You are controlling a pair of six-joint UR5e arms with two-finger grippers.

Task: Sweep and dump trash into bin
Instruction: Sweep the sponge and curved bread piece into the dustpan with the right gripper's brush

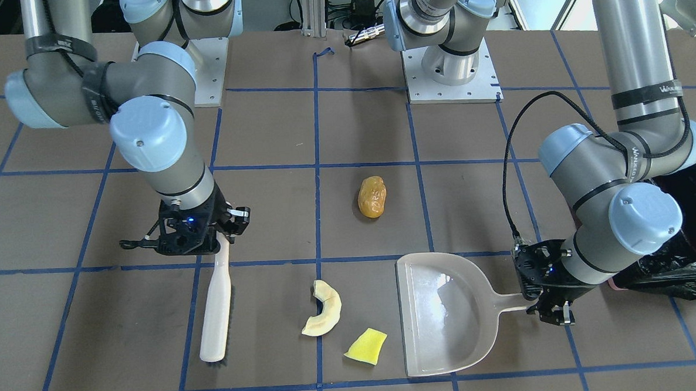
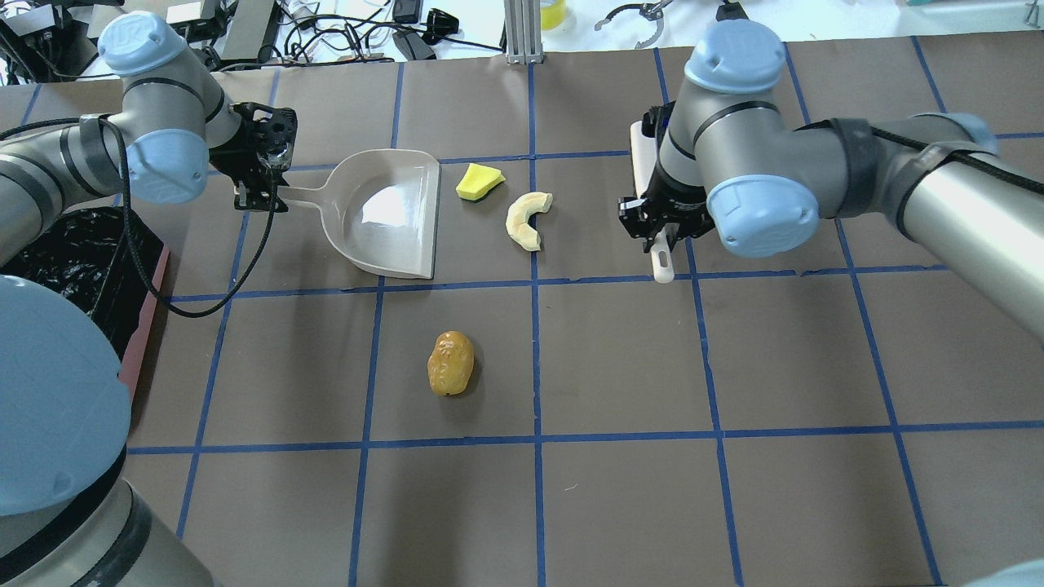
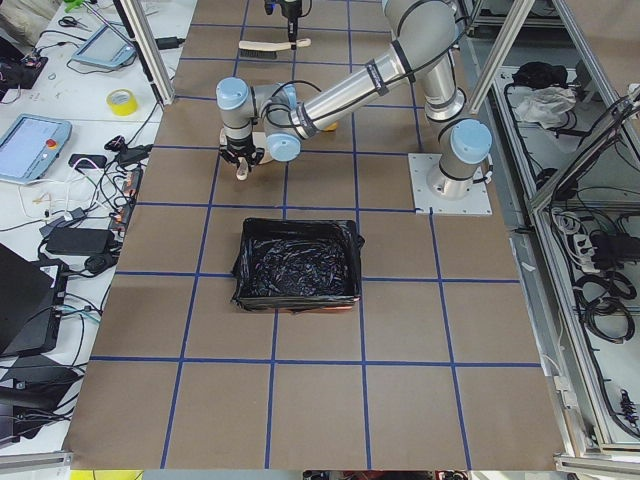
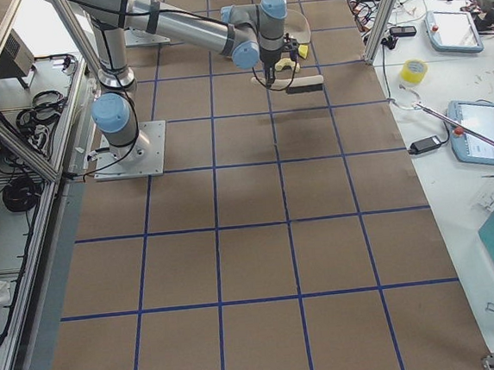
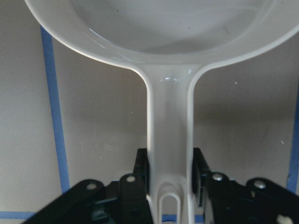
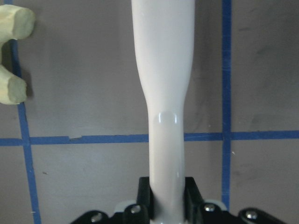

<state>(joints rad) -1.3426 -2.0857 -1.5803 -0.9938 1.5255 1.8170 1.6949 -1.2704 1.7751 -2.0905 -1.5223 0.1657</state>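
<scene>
Overhead exterior shows me my left gripper (image 2: 261, 178) clamped on the dustpan (image 2: 383, 216) by its handle, and my right gripper (image 2: 661, 240) clamped on the brush (image 1: 216, 307) by its handle. Both wrist views confirm the jaws pinch those handles from either side.

The trash lies on the table (image 2: 734, 367). The yellow wedge (image 2: 479, 181) is just beside the pan's open lip, with the crescent slice (image 2: 526, 218) near it toward the brush. The potato-like lump (image 2: 450, 363) is well apart, nearer my base. The bin (image 2: 81, 253) sits off to my left, apart from the pan.

I judge the wedge spongy and light, likely to skid or tumble. The slice may pivot on its curve, and the rounder lump could roll. None needs grasping; I'd push them with the brush's long side, low and slow. Those hard, glossy handles could twist in the jaws.
</scene>
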